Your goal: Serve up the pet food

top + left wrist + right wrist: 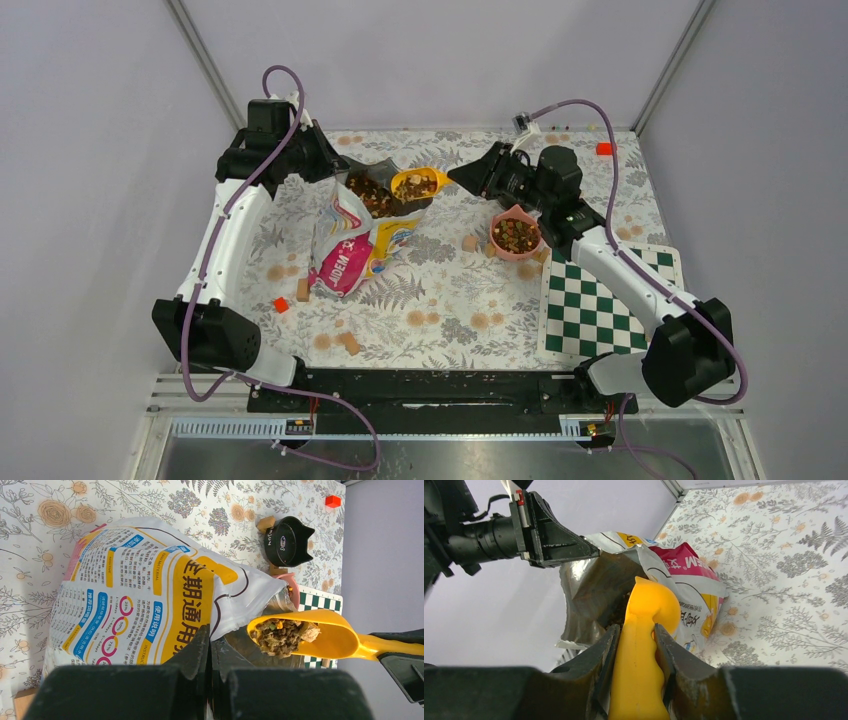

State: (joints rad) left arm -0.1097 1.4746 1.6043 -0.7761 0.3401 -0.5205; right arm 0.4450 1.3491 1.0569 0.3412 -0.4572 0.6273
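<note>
Overhead, two wrist close-ups — shared bag (348,245)

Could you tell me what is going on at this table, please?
The left gripper is shut on the edge of the food bag, holding it open. The right gripper grips a yellow scoop loaded with kibble at the bag's mouth. A pink bowl nearby already holds kibble.
</note>
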